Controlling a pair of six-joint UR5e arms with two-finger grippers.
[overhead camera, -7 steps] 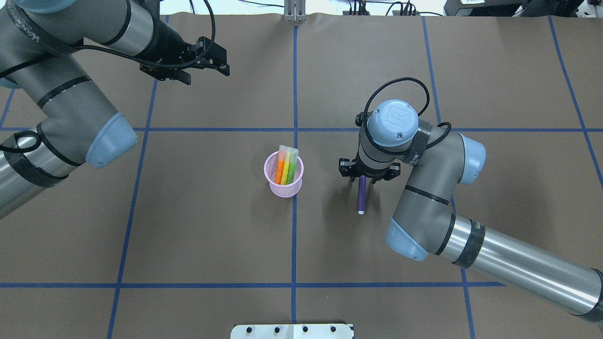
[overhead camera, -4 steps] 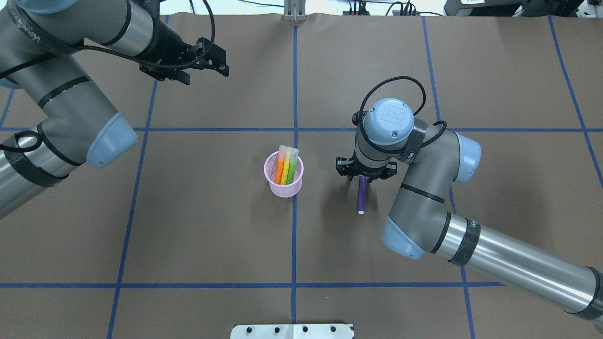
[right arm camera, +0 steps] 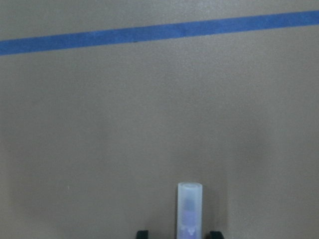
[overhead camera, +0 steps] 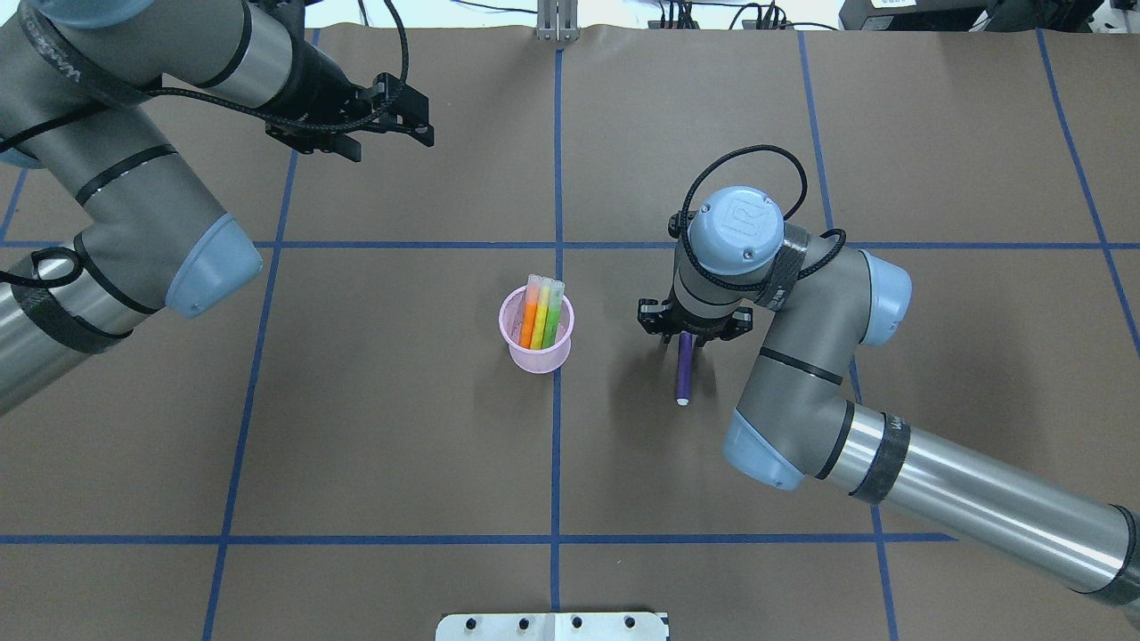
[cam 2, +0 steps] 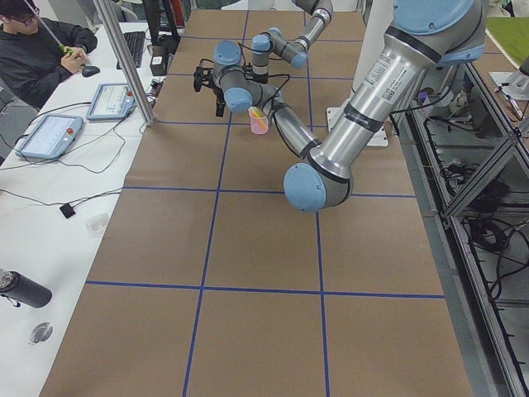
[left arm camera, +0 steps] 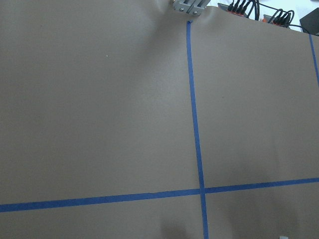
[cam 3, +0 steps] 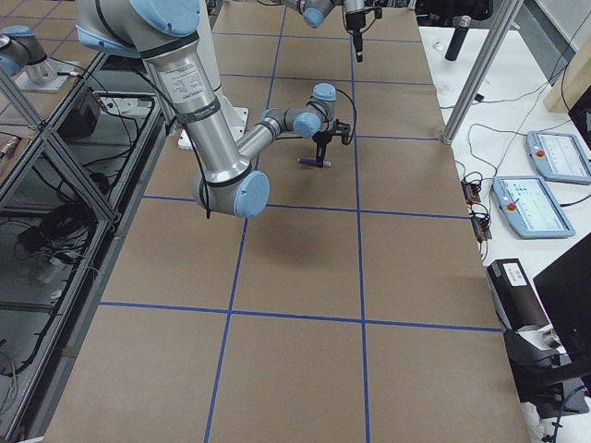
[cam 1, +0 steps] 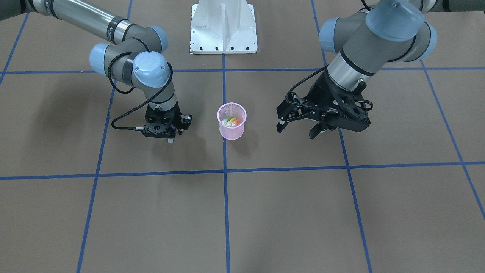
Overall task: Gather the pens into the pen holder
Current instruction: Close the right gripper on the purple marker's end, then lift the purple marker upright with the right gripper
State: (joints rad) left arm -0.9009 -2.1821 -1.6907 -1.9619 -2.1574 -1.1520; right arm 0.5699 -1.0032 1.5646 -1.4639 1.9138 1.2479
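The pink mesh pen holder [overhead camera: 538, 360] stands mid-table and holds the orange pen [overhead camera: 528, 319], yellow pen [overhead camera: 541, 320] and green pen [overhead camera: 553, 316]; it also shows in the front view [cam 1: 232, 132]. The purple pen [overhead camera: 684, 369] lies flat on the table to its right. My right gripper [overhead camera: 684, 342] points straight down over the pen's far end. In the right wrist view the pale cap [right arm camera: 190, 206] sits between the two fingertips with gaps on both sides, so the jaws are open around it. My left gripper [cam 1: 297, 131] is open and empty, held above the table at the far left.
Brown paper with blue tape lines [overhead camera: 557, 445] covers the table. A white mounting plate [overhead camera: 552, 626] sits at the near edge. The right arm's elbow [overhead camera: 766, 454] hangs low over the table, nearer the robot than the purple pen.
My right wrist shifted slightly left and back again over the purple pen. The pen has not moved. The left arm has barely moved.
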